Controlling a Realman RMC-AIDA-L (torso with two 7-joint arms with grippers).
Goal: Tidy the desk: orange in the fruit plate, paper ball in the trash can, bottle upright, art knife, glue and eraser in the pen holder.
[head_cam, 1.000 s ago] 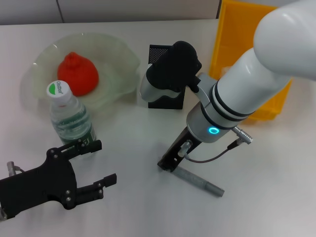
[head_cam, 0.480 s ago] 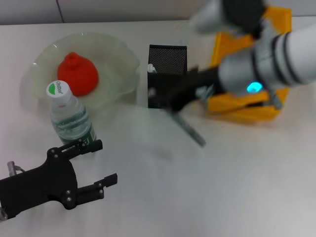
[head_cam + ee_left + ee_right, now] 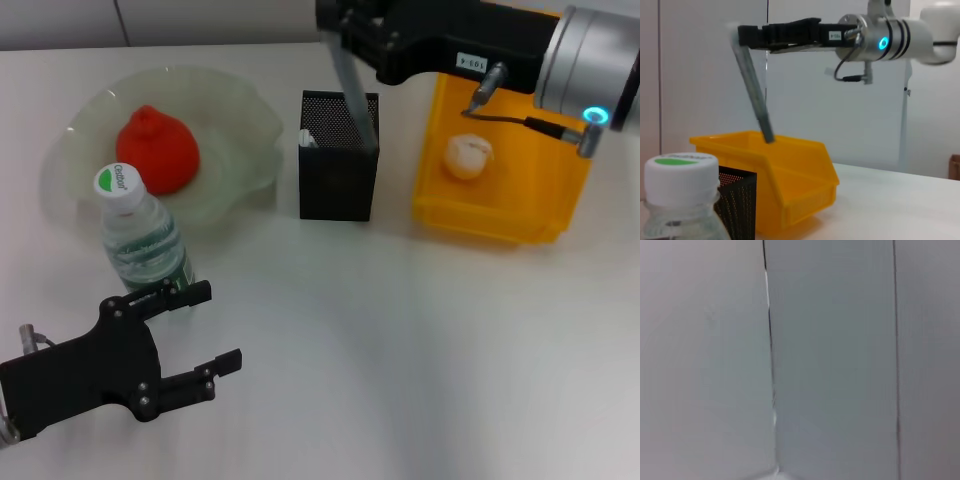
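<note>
1. The right gripper (image 3: 345, 30) is clamped on the glue (image 3: 356, 92), which hangs tilted above the pen holder (image 3: 339, 170).
2. The left gripper (image 3: 200, 330) hovers spread open above the desk (image 3: 400, 350), near the upright bottle (image 3: 142, 235).
3. The orange (image 3: 157, 150) sits in the fruit plate (image 3: 235, 110) (a paper ball (image 3: 467, 157) lies in the trash can (image 3: 500, 215)).

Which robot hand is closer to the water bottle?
The left. The left gripper hovers low above the desk right beside the bottle, one finger almost touching it. The right gripper is far across, holding the glue above the pen holder.
</note>
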